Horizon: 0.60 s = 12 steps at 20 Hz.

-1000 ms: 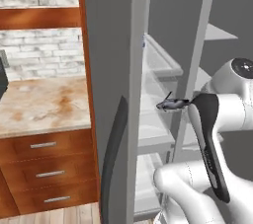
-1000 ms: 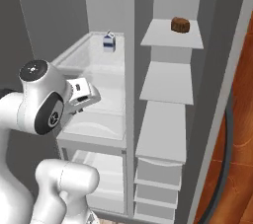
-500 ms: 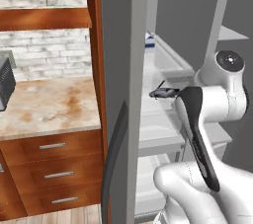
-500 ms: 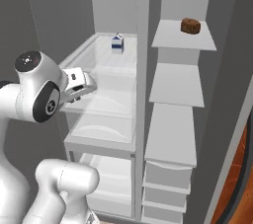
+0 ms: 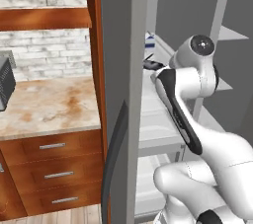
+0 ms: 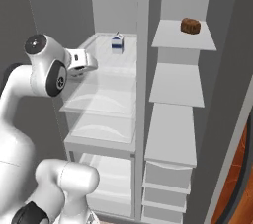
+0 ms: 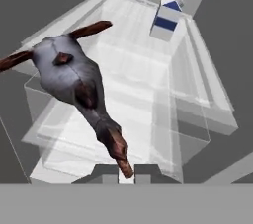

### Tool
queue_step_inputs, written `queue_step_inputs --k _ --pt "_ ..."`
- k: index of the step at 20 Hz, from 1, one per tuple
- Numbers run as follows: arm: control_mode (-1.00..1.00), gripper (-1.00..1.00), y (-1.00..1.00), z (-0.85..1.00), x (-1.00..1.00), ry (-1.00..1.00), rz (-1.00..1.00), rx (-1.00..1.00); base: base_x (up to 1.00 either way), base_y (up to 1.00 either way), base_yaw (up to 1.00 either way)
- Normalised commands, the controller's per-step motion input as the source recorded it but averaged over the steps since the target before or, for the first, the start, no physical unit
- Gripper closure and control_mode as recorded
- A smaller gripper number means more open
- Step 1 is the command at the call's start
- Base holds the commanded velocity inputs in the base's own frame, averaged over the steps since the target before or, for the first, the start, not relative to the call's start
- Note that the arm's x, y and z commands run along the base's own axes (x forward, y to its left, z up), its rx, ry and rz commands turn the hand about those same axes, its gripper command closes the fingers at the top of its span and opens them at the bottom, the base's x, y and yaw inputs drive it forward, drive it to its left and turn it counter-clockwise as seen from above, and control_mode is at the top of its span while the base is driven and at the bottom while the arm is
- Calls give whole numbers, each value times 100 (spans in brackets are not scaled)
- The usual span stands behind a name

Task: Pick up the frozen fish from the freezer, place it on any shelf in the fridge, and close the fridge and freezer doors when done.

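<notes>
Counting one fish [image 7: 74, 77], pinched by its tail in the gripper [image 7: 122, 171], one milk carton [image 7: 167, 18] on the glass shelf [image 7: 143, 85] behind.

frozen fish [image 7: 74, 80]: grey body, brown forked tail and fins, hung over the fridge's translucent shelves [image 7: 148, 80], tail end pinched low between the fingertips, head pointing up and away.

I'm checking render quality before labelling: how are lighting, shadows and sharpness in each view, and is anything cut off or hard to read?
Hand view: flat even light, no glare; the fish, shut in the gripper, looks soft and low-detail, the milk carton legible. Right base view: even, faint shading under the shelves; brown item small and blurry. Left base view: the fridge door hides much of the interior.
</notes>
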Motion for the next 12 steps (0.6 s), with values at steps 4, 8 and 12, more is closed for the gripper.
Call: queue_step_inputs --k 4,8,12 --pt "-100 100 39 1 100 0 -1 14 0 0 0" --pt "-100 100 39 2 100 0 -3 8 0 0 0" --pt "-100 100 35 -8 100 0 -1 2 0 0 0"
